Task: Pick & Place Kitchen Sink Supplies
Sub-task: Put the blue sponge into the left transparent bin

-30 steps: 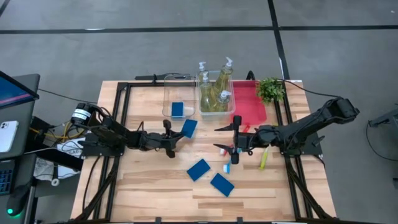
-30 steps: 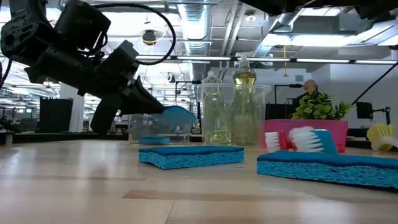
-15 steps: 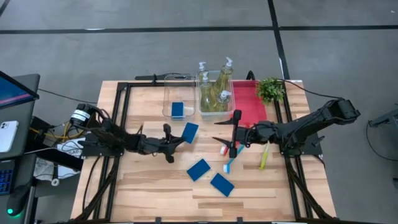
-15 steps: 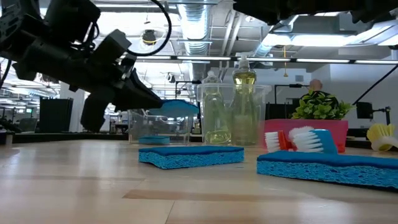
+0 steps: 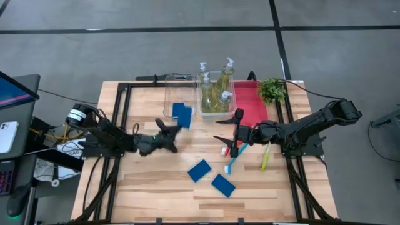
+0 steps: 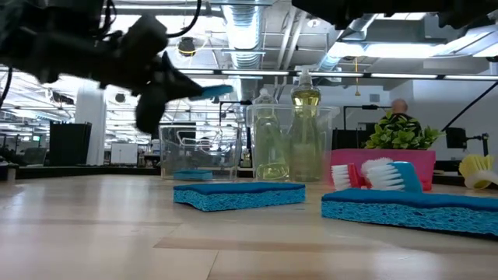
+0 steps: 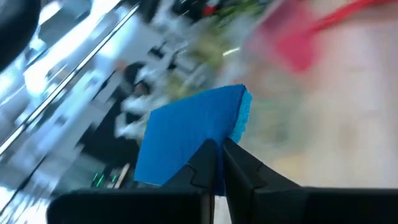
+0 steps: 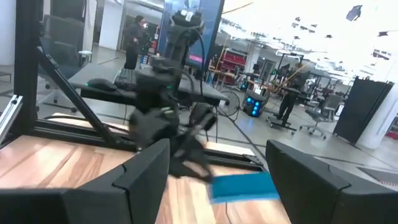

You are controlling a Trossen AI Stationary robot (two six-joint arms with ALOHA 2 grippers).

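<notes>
Meanwhile the left claw (image 5: 171,128), clamped on a blue sponge (image 5: 183,115), had lifted it higher toward the clear bin (image 5: 167,94); the right claw (image 5: 235,130) stayed apart.

Wooden table (image 5: 150,187), seen from above. Left gripper (image 5: 170,129): clamped on a blue sponge (image 5: 184,116) at the near edge of a clear bin (image 5: 177,94). Right gripper (image 5: 232,132): fingers spread, above red and blue brushes (image 5: 229,157). Two loose sponges (image 5: 211,177) on the wood. Pump bottles (image 5: 215,87) in a second bin. Red tray (image 5: 251,103); plant (image 5: 272,90); yellow-green brush (image 5: 265,157).
</notes>
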